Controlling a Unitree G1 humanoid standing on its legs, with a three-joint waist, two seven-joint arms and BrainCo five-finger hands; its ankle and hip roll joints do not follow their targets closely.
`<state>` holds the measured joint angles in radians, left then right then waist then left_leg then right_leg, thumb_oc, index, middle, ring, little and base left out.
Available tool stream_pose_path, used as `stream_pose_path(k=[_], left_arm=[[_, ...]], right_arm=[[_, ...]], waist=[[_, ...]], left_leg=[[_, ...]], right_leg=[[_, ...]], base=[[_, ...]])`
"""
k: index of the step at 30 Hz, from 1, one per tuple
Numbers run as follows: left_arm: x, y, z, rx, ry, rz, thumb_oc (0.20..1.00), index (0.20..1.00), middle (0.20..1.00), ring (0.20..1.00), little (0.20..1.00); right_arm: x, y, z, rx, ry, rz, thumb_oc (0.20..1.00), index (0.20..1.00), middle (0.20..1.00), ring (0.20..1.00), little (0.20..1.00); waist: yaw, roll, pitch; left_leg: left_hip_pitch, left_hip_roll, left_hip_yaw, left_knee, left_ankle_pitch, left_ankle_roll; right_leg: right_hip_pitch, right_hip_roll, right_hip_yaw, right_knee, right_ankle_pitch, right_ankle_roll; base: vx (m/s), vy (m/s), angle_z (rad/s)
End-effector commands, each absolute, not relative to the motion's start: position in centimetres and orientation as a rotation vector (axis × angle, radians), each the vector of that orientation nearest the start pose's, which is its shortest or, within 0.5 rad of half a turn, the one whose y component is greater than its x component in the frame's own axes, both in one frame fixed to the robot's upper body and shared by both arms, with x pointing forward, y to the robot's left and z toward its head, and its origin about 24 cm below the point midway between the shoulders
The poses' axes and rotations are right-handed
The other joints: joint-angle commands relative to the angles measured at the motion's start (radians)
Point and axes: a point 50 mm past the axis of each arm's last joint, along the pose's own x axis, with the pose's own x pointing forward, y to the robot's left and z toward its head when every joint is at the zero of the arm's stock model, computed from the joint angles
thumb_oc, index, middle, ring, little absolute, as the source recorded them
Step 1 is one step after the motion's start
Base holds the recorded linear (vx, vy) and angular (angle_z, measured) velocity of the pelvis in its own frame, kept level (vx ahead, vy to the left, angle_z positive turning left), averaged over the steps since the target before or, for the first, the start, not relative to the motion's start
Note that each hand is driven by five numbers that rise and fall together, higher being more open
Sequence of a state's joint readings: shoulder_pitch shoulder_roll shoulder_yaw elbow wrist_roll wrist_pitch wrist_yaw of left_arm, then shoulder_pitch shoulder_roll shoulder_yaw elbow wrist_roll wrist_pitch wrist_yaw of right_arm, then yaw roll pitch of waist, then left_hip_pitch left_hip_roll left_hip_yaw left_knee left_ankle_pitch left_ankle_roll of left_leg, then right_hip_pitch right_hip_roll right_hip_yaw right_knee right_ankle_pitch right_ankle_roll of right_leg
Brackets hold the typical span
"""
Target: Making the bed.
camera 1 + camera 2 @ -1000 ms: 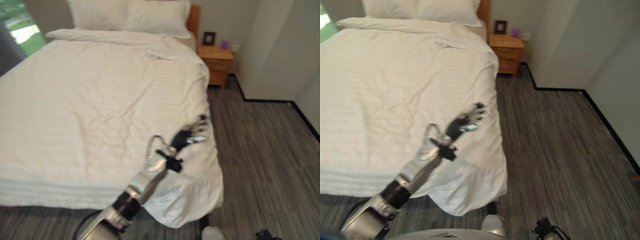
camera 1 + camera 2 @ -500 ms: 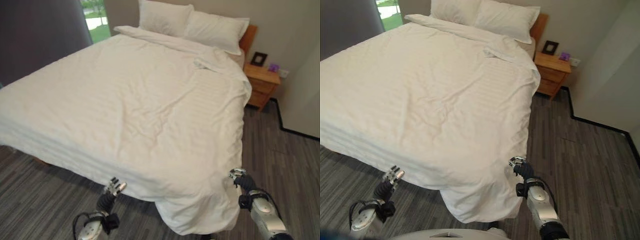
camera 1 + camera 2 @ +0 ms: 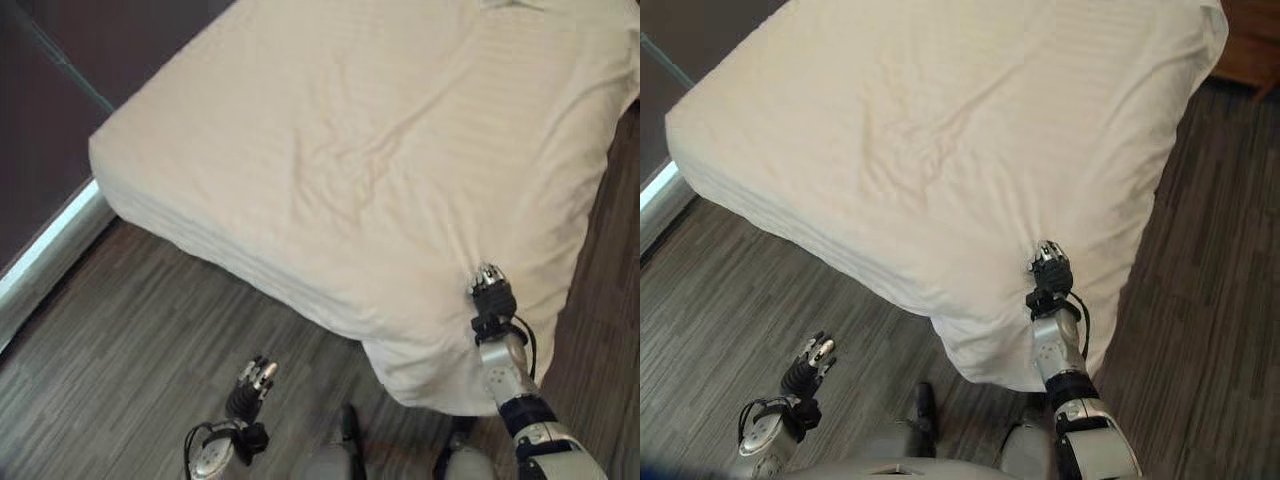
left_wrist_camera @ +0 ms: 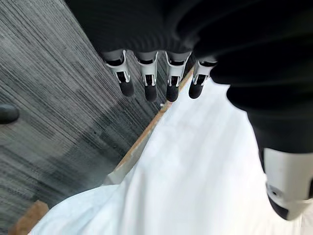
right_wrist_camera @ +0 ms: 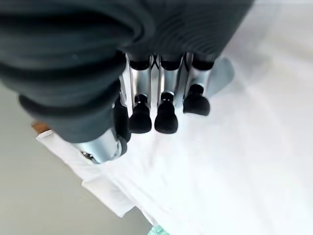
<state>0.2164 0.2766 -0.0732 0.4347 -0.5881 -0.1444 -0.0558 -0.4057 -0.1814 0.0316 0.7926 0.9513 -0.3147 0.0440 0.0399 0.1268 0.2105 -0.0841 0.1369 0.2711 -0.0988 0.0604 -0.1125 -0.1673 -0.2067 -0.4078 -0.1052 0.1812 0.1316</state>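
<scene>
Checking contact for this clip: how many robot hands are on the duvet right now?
1. The right hand rests at the white duvet near the hanging corner at the foot of the bed. The left hand hangs over the floor, apart from the bedding.

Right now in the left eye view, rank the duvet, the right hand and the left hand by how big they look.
1. duvet, by far the largest.
2. and 3. right hand and left hand: they look alike, so no ranking.
</scene>
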Motion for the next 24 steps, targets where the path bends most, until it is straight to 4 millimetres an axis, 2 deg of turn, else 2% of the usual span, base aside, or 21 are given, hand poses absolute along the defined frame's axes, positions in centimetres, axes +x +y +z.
stream_pose_path(k=[1, 3, 4, 5, 6, 7, 8, 9, 10, 11, 12, 13, 14, 15, 16, 17, 18, 20, 21, 22, 24], left_arm=[[18.6, 22.0, -6.1, -0.341, 0.362, 0.153, 1.000, 1.000, 1.000, 1.000, 1.000], [18.6, 21.4, -6.1, -0.368, 0.360, 0.148, 1.000, 1.000, 1.000, 1.000, 1.000], [18.6, 21.4, -6.1, -0.368, 0.359, 0.147, 1.000, 1.000, 1.000, 1.000, 1.000], [18.7, 21.4, -6.0, -0.375, 0.350, 0.157, 1.000, 1.000, 1.000, 1.000, 1.000], [18.7, 21.2, -5.6, -0.383, 0.330, 0.157, 1.000, 1.000, 1.000, 1.000, 1.000], [18.9, 21.2, -5.5, -0.378, 0.327, 0.152, 1.000, 1.000, 1.000, 1.000, 1.000], [18.9, 21.1, -5.5, -0.367, 0.331, 0.148, 1.000, 1.000, 1.000, 1.000, 1.000], [19.1, 20.7, -5.5, -0.347, 0.347, 0.110, 1.000, 1.000, 1.000, 1.000, 1.000], [19.1, 20.7, -5.5, -0.347, 0.347, 0.109, 1.000, 1.000, 1.000, 1.000, 1.000], [20.0, 19.8, -5.0, -0.285, 0.351, 0.022, 1.000, 1.000, 1.000, 1.000, 1.000], [20.1, 19.7, -5.0, -0.284, 0.351, 0.021, 1.000, 1.000, 1.000, 1.000, 1.000], [20.4, 19.5, -4.7, -0.261, 0.343, -0.011, 1.000, 1.000, 1.000, 1.000, 1.000], [20.7, 19.4, -4.2, -0.233, 0.321, -0.031, 1.000, 1.000, 1.000, 1.000, 1.000], [21.2, 19.2, -3.4, -0.196, 0.288, -0.066, 1.000, 1.000, 1.000, 1.000, 1.000], [21.2, 19.2, -3.4, -0.195, 0.287, -0.066, 1.000, 1.000, 1.000, 1.000, 1.000], [22.5, 19.0, -0.9, -0.092, 0.174, -0.113, 1.000, 1.000, 1.000, 1.000, 1.000], [22.6, 19.0, -0.9, -0.091, 0.173, -0.113, 1.000, 1.000, 1.000, 1.000, 1.000], [23.1, 19.4, 1.4, -0.074, 0.070, -0.107, 1.000, 1.000, 1.000, 1.000, 1.000], [23.0, 19.4, 1.4, -0.073, 0.071, -0.107, 1.000, 1.000, 1.000, 1.000, 1.000], [22.8, 19.6, 1.9, -0.078, 0.048, -0.105, 1.000, 1.000, 1.000, 1.000, 1.000], [22.3, 19.8, 2.8, -0.082, 0.018, -0.117, 1.000, 1.000, 1.000, 1.000, 1.000]], right_arm=[[27.6, -23.3, -5.1, 0.692, 0.301, -0.481, 0.200, 0.200, 0.200, 0.200, 0.200], [25.5, -24.7, -7.0, 0.693, 0.383, -0.560, 0.200, 0.200, 0.200, 0.200, 0.200], [25.5, -24.7, -7.0, 0.693, 0.383, -0.560, 0.200, 0.200, 0.200, 0.200, 0.200], [24.6, -25.1, -7.6, 0.685, 0.406, -0.585, 0.200, 0.200, 0.200, 0.200, 0.200], [22.6, -26.1, -8.7, 0.660, 0.444, -0.638, 0.200, 0.200, 0.200, 0.200, 0.200], [21.6, -26.6, -9.2, 0.652, 0.474, -0.663, 0.200, 0.200, 0.200, 0.200, 0.200], [20.5, -27.3, -9.7, 0.642, 0.497, -0.701, 0.200, 0.200, 0.200, 0.200, 0.200], [18.5, -28.7, -10.3, 0.608, 0.532, -0.754, 0.200, 0.200, 0.200, 0.200, 0.200], [18.5, -28.8, -10.3, 0.608, 0.532, -0.754, 0.200, 0.200, 0.200, 0.200, 0.200], [15.0, -30.7, -11.1, 0.586, 0.584, -0.834, 0.200, 0.200, 0.200, 0.200, 0.200], [15.0, -30.7, -11.1, 0.587, 0.583, -0.835, 0.200, 0.200, 0.200, 0.200, 0.200], [14.2, -30.8, -11.4, 0.558, 0.617, -0.836, 0.203, 0.203, 0.203, 0.203, 0.203], [13.8, -30.8, -11.6, 0.529, 0.643, -0.822, 1.000, 1.000, 1.000, 1.000, 1.000], [12.9, -31.0, -11.7, 0.494, 0.671, -0.826, 1.000, 1.000, 1.000, 1.000, 1.000], [12.9, -31.0, -11.7, 0.495, 0.671, -0.825, 1.000, 1.000, 1.000, 1.000, 1.000], [12.5, -30.3, -12.0, 0.386, 0.714, -0.763, 1.000, 1.000, 1.000, 1.000, 1.000], [12.5, -30.2, -12.0, 0.386, 0.714, -0.763, 1.000, 1.000, 1.000, 1.000, 1.000], [14.4, -30.0, -10.7, 0.253, 0.657, -0.668, 1.000, 1.000, 1.000, 1.000, 1.000], [14.4, -29.9, -10.7, 0.253, 0.658, -0.668, 1.000, 1.000, 1.000, 1.000, 1.000], [15.0, -29.7, -10.1, 0.210, 0.629, -0.620, 1.000, 1.000, 1.000, 1.000, 1.000], [16.1, -29.3, -9.0, 0.138, 0.577, -0.546, 1.000, 1.000, 1.000, 1.000, 1.000]], waist=[[0.010, 0.018, 0.038], [-0.008, 0.007, 0.073], [-0.005, 0.007, 0.076], [-0.008, -0.012, 0.096], [-0.009, -0.053, 0.120], [-0.008, -0.065, 0.120], [-0.010, -0.074, 0.113], [-0.025, -0.089, 0.084], [-0.025, -0.092, 0.083], [-0.066, -0.101, 0.051], [-0.066, -0.104, 0.051], [-0.086, -0.116, 0.040], [-0.100, -0.128, 0.038], [-0.110, -0.138, 0.040], [-0.109, -0.142, 0.040], [-0.108, -0.152, 0.056], [-0.109, -0.156, 0.056], [-0.077, -0.145, 0.068], [-0.078, -0.149, 0.067], [-0.063, -0.145, 0.061], [-0.046, -0.144, 0.042]], left_leg=[[0.002, 0.018, 0.008, 0.012, -0.026, -0.006], [0.015, 0.010, 0.016, 0.039, -0.016, 0.009], [0.017, 0.010, 0.019, 0.042, -0.018, 0.009], [-0.012, 0.006, -0.032, 0.131, -0.063, 0.009], [-0.040, -0.018, -0.160, 0.246, -0.137, 0.008], [-0.041, -0.027, -0.223, 0.280, -0.158, 0.000], [-0.016, -0.022, -0.275, 0.271, -0.182, -0.006], [0.060, -0.020, -0.340, 0.168, -0.208, 0.017], [0.061, -0.024, -0.340, 0.161, -0.200, 0.018], [0.130, -0.018, -0.309, 0.069, -0.193, 0.031], [0.130, -0.022, -0.309, 0.065, -0.186, 0.032], [0.156, -0.035, -0.284, 0.027, -0.176, 0.040], [0.177, -0.053, -0.261, 0.012, -0.183, 0.046], [0.196, -0.063, -0.228, 0.012, -0.203, 0.047], [0.193, -0.068, -0.227, 0.012, -0.198, 0.048], [0.204, -0.071, -0.172, 0.012, -0.197, 0.054], [0.202, -0.075, -0.173, 0.012, -0.193, 0.055], [0.194, -0.067, -0.111, 0.012, -0.165, 0.072], [0.191, -0.070, -0.112, 0.012, -0.162, 0.072], [0.194, -0.065, -0.081, 0.012, -0.155, 0.080], [0.189, -0.064, -0.035, 0.012, -0.134, 0.096]], right_leg=[[0.043, -0.015, 0.076, 0.018, -0.154, 0.028], [0.032, -0.001, 0.118, 0.018, -0.148, 0.014], [0.033, -0.001, 0.120, 0.018, -0.148, 0.013], [0.031, 0.004, 0.148, 0.018, -0.147, 0.008], [0.014, 0.009, 0.204, 0.018, -0.135, 0.005], [0.004, 0.018, 0.232, 0.018, -0.131, 0.006], [-0.003, 0.027, 0.252, 0.018, -0.127, 0.012], [-0.019, 0.042, 0.274, 0.018, -0.109, 0.025], [-0.022, 0.038, 0.276, 0.018, -0.106, 0.025], [-0.026, 0.021, 0.259, 0.018, -0.080, 0.048], [-0.029, 0.017, 0.260, 0.018, -0.077, 0.048], [-0.032, -0.002, 0.251, 0.018, -0.046, 0.066], [-0.038, -0.016, 0.248, 0.018, -0.020, 0.088], [-0.039, -0.025, 0.237, 0.018, 0.004, 0.110], [-0.042, -0.029, 0.240, 0.018, 0.007, 0.110], [-0.041, -0.053, 0.166, 0.018, 0.029, 0.128], [-0.043, -0.057, 0.167, 0.018, 0.032, 0.128], [0.003, -0.071, 0.029, 0.093, -0.032, 0.091], [0.000, -0.074, 0.029, 0.096, -0.032, 0.091], [0.027, -0.072, -0.006, 0.143, -0.071, 0.069], [0.062, -0.070, -0.013, 0.230, -0.113, 0.053]], base=[[0.01, -0.004, -0.10], [-0.03, 0.054, -0.27], [-0.10, 0.040, -0.45], [-0.11, 0.036, -0.44], [-0.16, 0.088, -0.40], [-0.17, 0.161, -0.49], [-0.13, 0.256, -1.45], [-0.10, 0.204, -1.56], [-0.14, 0.352, -2.02], [-0.10, 0.221, -1.11], [-0.12, 0.322, -0.85], [-0.10, 0.212, -0.07], [-0.15, 0.314, -0.08], [-0.13, 0.214, -0.41], [-0.35, 0.239, -0.94], [-0.30, 0.136, -0.91], [-0.50, 0.208, -0.90], [-0.34, 0.129, -0.90], [-0.21, 0.093, -1.19], [-0.17, 0.064, -1.08], [-0.21, 0.071, -0.57]])
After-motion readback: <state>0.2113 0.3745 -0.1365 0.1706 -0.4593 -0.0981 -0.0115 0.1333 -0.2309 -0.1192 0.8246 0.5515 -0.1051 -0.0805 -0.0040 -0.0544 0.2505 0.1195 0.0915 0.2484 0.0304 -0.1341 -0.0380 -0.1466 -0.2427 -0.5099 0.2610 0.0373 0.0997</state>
